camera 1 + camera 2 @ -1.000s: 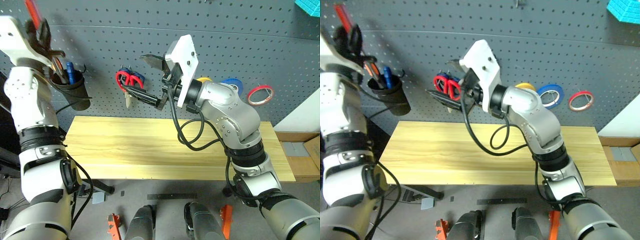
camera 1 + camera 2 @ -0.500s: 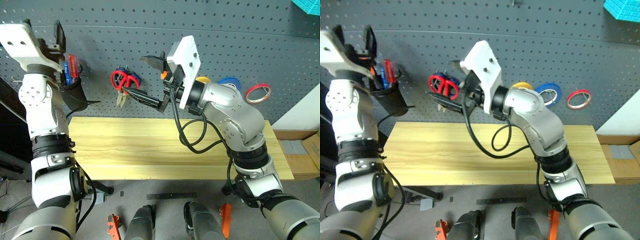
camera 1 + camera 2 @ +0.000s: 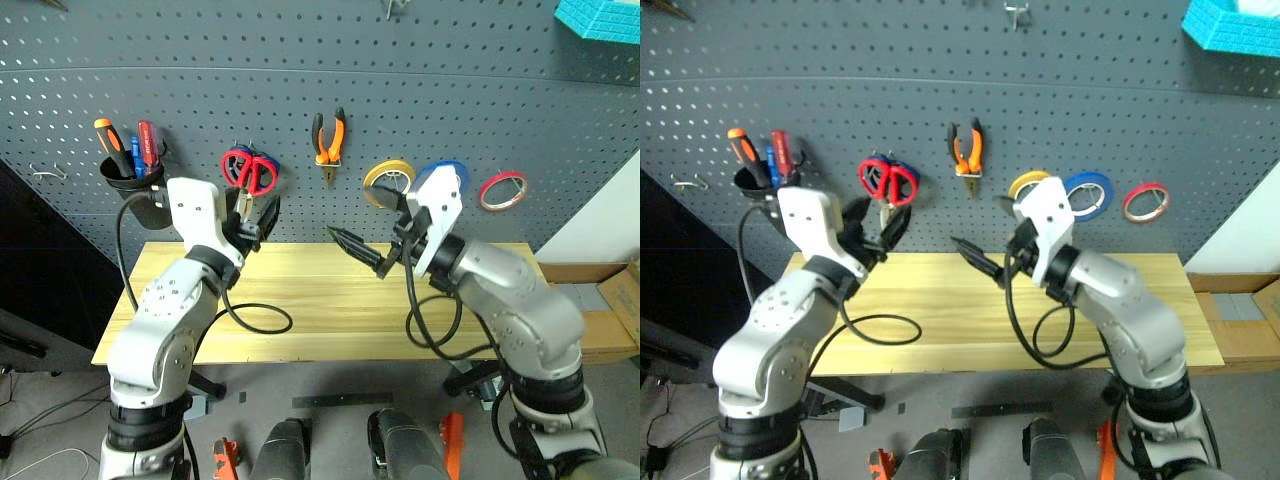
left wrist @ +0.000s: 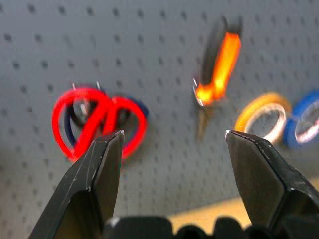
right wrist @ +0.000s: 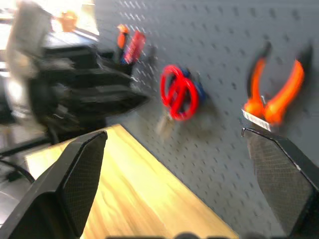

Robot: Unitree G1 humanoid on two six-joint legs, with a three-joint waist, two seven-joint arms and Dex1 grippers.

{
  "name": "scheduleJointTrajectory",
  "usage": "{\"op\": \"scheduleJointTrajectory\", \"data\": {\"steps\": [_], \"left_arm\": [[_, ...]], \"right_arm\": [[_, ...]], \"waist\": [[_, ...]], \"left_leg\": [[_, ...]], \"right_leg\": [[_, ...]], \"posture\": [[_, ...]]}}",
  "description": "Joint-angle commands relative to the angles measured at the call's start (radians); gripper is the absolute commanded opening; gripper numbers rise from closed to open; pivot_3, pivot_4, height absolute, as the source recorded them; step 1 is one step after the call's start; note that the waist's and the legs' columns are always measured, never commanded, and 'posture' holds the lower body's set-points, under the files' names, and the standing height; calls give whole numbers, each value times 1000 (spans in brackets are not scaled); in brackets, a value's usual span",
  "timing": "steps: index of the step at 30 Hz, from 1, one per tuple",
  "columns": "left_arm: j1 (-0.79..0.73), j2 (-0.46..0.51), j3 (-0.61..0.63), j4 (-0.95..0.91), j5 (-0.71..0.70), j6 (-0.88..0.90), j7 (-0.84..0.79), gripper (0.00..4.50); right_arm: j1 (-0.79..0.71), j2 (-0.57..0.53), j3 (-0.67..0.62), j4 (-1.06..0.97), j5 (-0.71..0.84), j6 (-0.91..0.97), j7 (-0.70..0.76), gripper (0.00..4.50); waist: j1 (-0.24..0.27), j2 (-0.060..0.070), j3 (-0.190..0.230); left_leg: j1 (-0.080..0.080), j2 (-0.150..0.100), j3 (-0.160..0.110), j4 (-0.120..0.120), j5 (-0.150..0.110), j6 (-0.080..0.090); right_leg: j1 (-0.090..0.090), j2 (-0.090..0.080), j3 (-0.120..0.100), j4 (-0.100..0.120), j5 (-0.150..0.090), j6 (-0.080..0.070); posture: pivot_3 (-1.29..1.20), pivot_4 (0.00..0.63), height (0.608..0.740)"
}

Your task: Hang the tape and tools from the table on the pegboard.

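The dark grey perforated pegboard is carrying every task item. The thin red ring of tape is hanging at the right end of the row, beside a blue roll and a yellow roll. The orange-and-black needle-nose pliers are hanging jaws-down near the middle. The scissors with red finger loops are hanging to their left (blue loops are showing just behind them). The slim red screwdriver is standing in a black cup holder with an orange one. The counter of pale yellowish wood planks is lying bare below. The left claw and the right claw are both hovering over it, fingers spread apart and gripping nothing.
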Motion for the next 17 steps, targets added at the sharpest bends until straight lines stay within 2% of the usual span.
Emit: {"op": "scheduleJointTrajectory", "data": {"steps": [1,4,7,11,17], "left_arm": [[50,-6,7,33,51,-74,-25,3473],[105,-10,20,145,114,-176,-43,3473],[122,-32,39,251,156,-273,-38,3473],[113,-70,74,346,158,-310,-31,3473],[99,-80,79,487,239,-435,-12,3473]], "right_arm": [[87,15,-25,75,-85,-180,-44,4500],[200,40,-83,235,-148,-341,-108,4500],[244,63,-129,401,-199,-471,-172,4500],[245,115,-211,566,-173,-527,-215,4500],[214,103,-265,753,-196,-637,-231,4500]], "waist": [[0,1,-3],[0,1,-19],[2,0,-28],[2,1,-42],[2,2,-73]], "left_leg": [[4,0,0,0,0,0],[6,1,1,0,0,0],[6,0,3,0,0,0],[6,1,3,0,0,0],[7,0,4,-1,0,0]], "right_leg": [[3,0,0,0,-3,-5],[6,0,1,-1,-3,-6],[6,0,2,-1,-3,-6],[6,0,2,-1,-2,-3],[6,0,3,-1,-1,-2]], "posture": [[-46,98,740],[-49,84,740],[-52,70,740],[-47,52,740],[-37,8,740]]}}
